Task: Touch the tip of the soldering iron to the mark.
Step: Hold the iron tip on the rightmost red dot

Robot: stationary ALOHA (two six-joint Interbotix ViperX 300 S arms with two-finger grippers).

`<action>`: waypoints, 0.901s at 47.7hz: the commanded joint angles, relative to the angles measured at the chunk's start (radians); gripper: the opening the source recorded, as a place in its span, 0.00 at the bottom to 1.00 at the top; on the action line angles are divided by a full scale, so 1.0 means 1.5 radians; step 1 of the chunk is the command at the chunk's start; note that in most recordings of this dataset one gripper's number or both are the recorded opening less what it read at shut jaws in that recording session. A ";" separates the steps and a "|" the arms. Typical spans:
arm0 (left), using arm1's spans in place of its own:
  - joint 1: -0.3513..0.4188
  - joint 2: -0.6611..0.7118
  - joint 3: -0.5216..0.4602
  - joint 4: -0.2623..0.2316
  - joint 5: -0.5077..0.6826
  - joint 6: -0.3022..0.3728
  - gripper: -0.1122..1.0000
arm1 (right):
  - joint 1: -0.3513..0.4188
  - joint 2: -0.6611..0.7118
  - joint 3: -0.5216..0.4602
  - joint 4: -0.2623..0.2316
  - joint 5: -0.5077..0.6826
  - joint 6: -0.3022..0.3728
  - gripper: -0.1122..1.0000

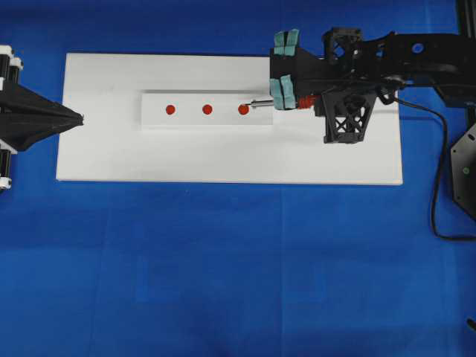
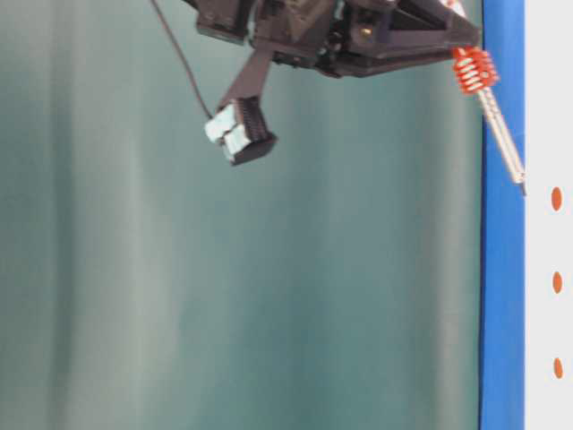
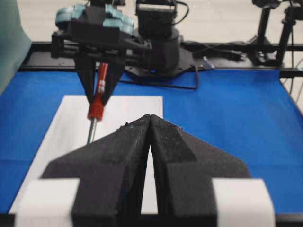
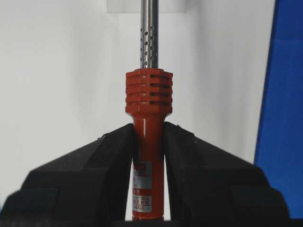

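The right gripper (image 4: 149, 156) is clenched on the soldering iron (image 4: 148, 118), its two black fingers (image 4: 102, 175) pressing the red-orange handle from either side just behind the ribbed collar. The perforated silver shaft runs straight out ahead of the fingers in the right wrist view. Taking the white strip (image 1: 204, 109) with its three red marks as the landmark: seen from overhead, the iron (image 1: 262, 104) comes in from the strip's right end, and its tip lies at the rightmost red mark (image 1: 243, 109), at that mark's upper right edge; whether tip and mark actually touch cannot be told. In the table-level view the shaft (image 2: 499, 133) slants toward the board, its point close to the nearest mark (image 2: 556, 199). The strip rests on a larger white board (image 1: 223, 160), which sits on a blue cloth (image 1: 238, 268). The left gripper (image 1: 74, 118) sits off the strip's left end, over the board's left edge, its black fingers (image 3: 118, 161) pressed together on nothing, well apart from the leftmost mark (image 1: 170, 109). The iron's black cord (image 1: 433, 171) trails away beyond the board's right edge
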 commanded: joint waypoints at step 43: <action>0.000 0.006 -0.006 0.001 -0.006 -0.001 0.12 | -0.011 0.014 0.021 0.007 -0.047 0.001 0.16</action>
